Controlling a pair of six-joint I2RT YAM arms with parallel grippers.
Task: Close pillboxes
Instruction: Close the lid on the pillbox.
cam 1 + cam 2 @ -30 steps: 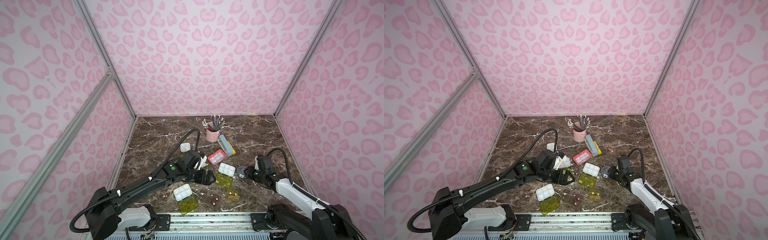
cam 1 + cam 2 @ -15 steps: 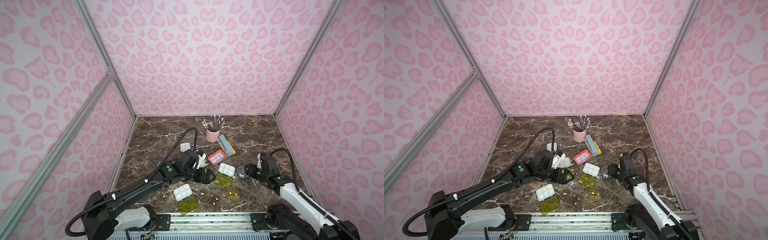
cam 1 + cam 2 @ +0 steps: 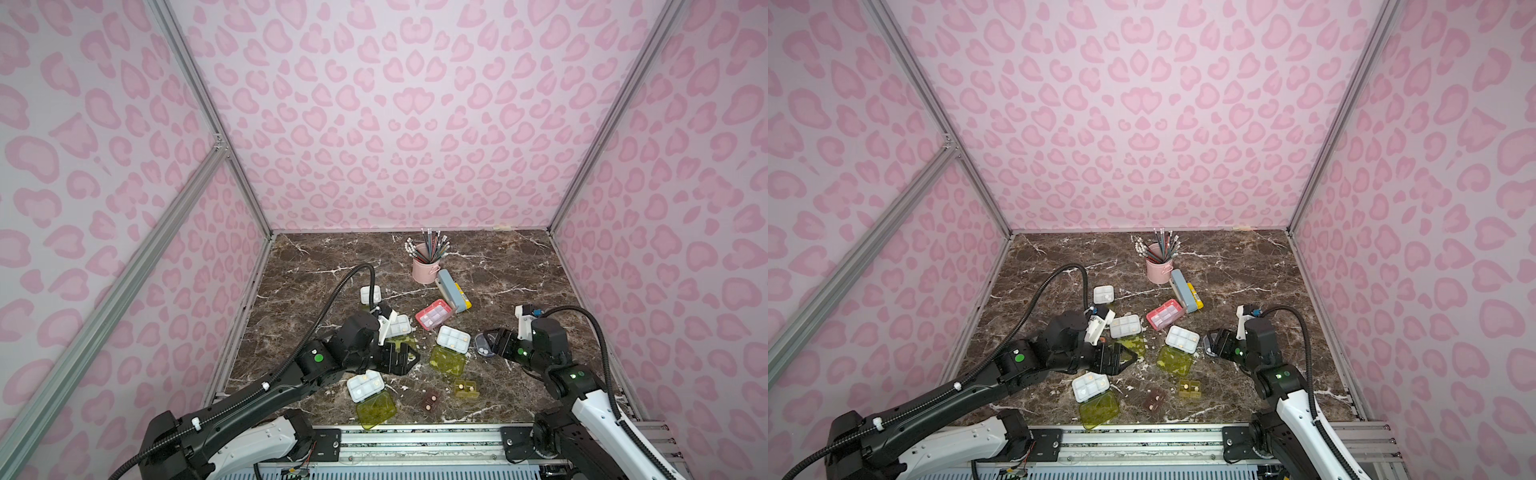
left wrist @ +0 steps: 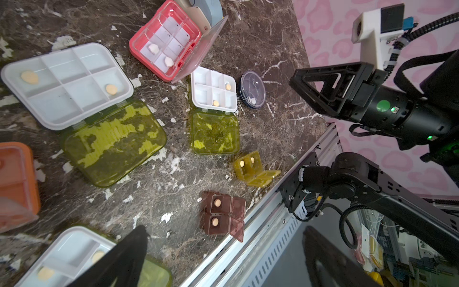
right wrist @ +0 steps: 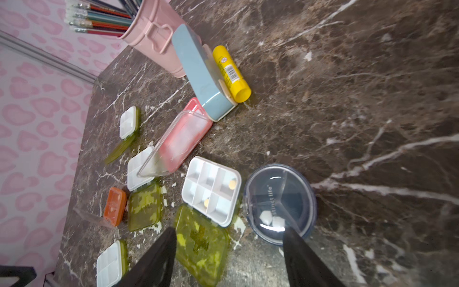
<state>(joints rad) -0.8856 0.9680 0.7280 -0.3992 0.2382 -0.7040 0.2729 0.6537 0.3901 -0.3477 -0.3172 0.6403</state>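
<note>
Several pillboxes lie open on the marble: white trays (image 3: 453, 338) (image 3: 365, 385) (image 3: 400, 325) (image 3: 370, 294) with yellow-green lids (image 3: 446, 361) folded flat, a pink one (image 3: 434, 314), an olive one (image 3: 465, 388) and a brown one (image 3: 430, 401). An orange one (image 4: 15, 184) shows in the wrist views. The round dark-blue pillbox (image 5: 280, 201) has its clear lid down. My right gripper (image 5: 228, 261) is open just in front of it, its fingers well above the rim. My left gripper (image 3: 401, 360) is wide open and holds nothing, well above the table between the white trays.
A pink pencil cup (image 3: 424, 268), a grey-blue stapler (image 3: 451, 290) and a yellow glue stick (image 5: 232, 74) stand behind the pink pillbox. The metal front rail (image 3: 415, 436) runs close to the brown and olive boxes. Pink walls close in three sides.
My right gripper has opened wider at the round dark-blue pillbox and its arm has lifted a little. The left arm has hardly moved.
</note>
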